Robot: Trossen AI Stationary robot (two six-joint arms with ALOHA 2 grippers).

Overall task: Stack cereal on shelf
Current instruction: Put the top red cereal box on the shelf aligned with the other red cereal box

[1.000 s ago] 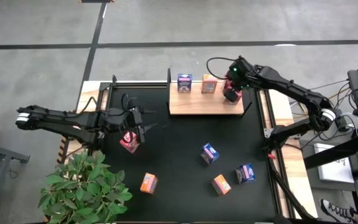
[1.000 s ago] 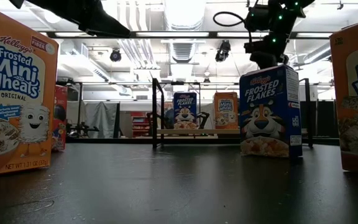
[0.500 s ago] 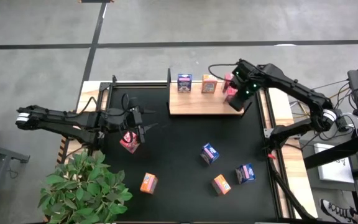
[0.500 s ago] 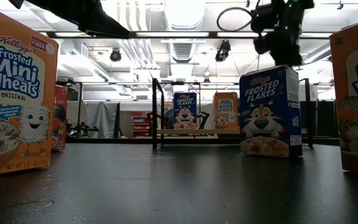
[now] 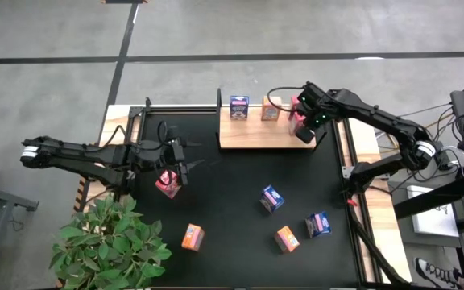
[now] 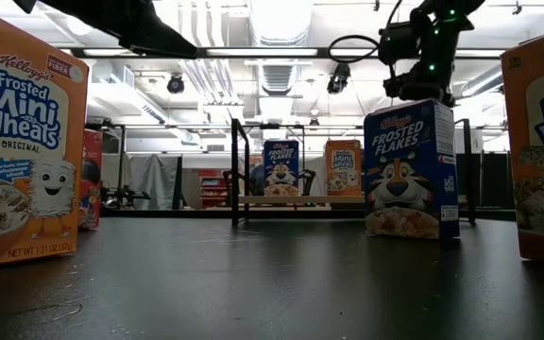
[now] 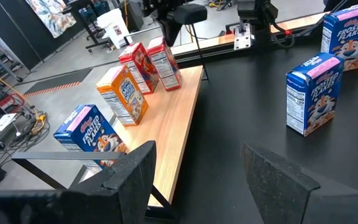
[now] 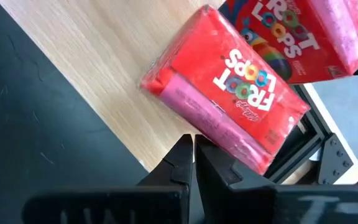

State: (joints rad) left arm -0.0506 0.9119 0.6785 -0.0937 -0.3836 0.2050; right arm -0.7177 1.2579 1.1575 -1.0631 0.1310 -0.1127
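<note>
The wooden shelf (image 5: 256, 134) at the table's far side carries a blue cereal box (image 5: 239, 106), an orange one (image 5: 271, 108) and two red ones (image 5: 296, 107) near its right end. In the right wrist view one red box (image 8: 229, 87) stands in front of the other (image 8: 309, 31). My right gripper (image 8: 194, 149) is shut and points steeply down at the shelf's right end, its tips beside the nearer red box. My left gripper (image 5: 187, 165) is open at the table's left, with nothing between its fingers (image 7: 197, 152). It hovers over a red box (image 5: 167, 184) standing on the mat. My right gripper's shut fingertips (image 8: 205, 149) stand close against the pink side (image 8: 219, 124) of the nearer red box, coming from above. I cannot tell whether they touch it. The box rests on the shelf board.
On the black mat (image 5: 232, 242) stand two blue boxes (image 5: 271, 198) (image 5: 318, 223) and two orange boxes (image 5: 287, 238) (image 5: 192, 237). A potted plant (image 5: 107, 242) sits at the near left corner. Black posts (image 5: 219, 105) rise at the shelf's ends.
My right gripper has sunk a little and drawn toward the shelf's near right corner, tipping to point more steeply down. It has stayed shut. The red boxes on the shelf now show more fully beside it.
</note>
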